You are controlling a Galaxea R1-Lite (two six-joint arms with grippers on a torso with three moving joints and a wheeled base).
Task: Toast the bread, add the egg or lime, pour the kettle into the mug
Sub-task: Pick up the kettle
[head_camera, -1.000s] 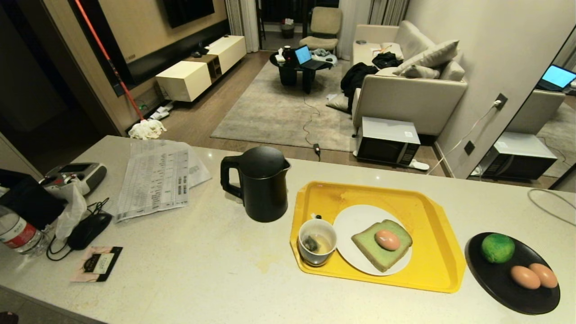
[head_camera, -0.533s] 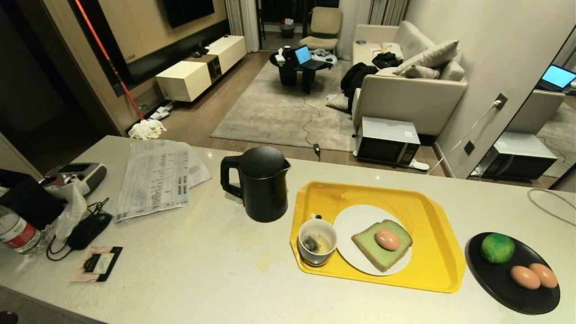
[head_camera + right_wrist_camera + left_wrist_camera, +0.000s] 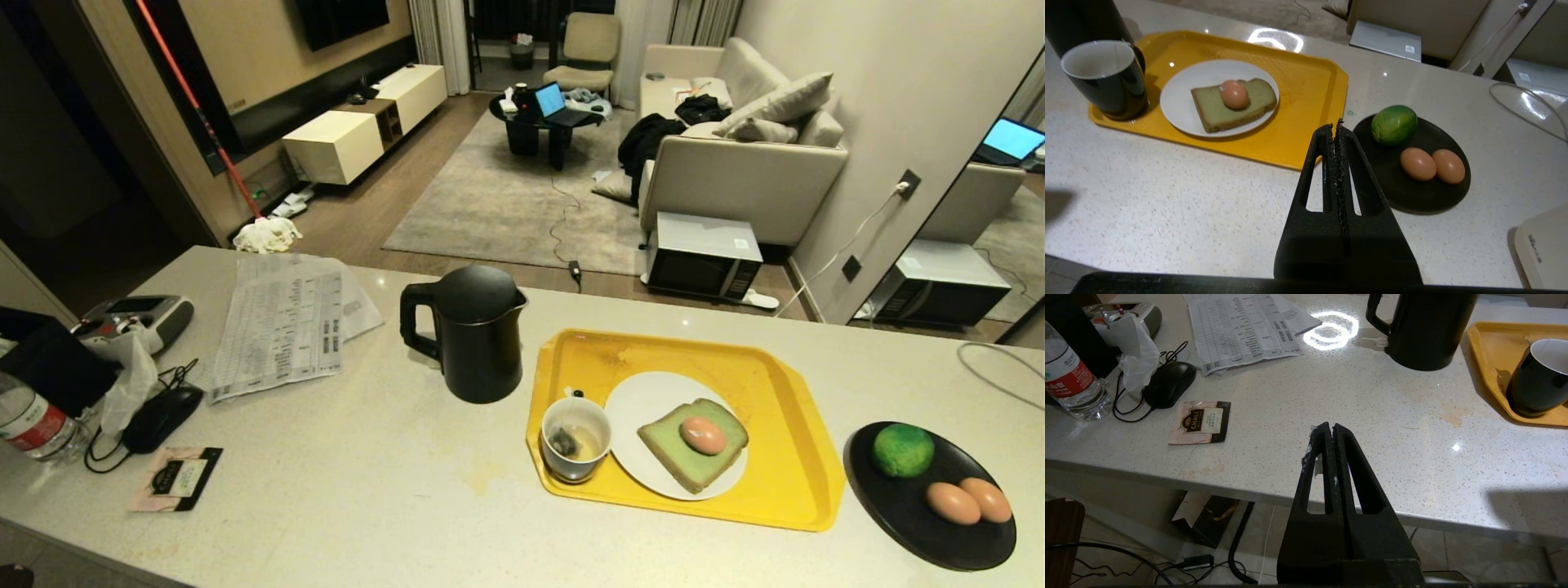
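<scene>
Only in wrist views: left tool [image 3: 1329, 426] and right tool [image 3: 1334, 127], both pressed together, empty, above worktop [image 3: 367, 490]. Head view unchanged: egg [image 3: 703, 435] on bread [image 3: 678, 457].

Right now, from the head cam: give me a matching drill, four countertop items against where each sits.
Items:
1. pinkish-brown egg
2. bumpy green lime
3. small dark mug with white inside
4. tall matte black kettle

Places:
A. on the round black plate
B. on the bare counter, left of the yellow tray
C. on the pale green bread slice
D. at the tray's left end

Pairs: 1-C, 2-A, 3-D, 4-B
</scene>
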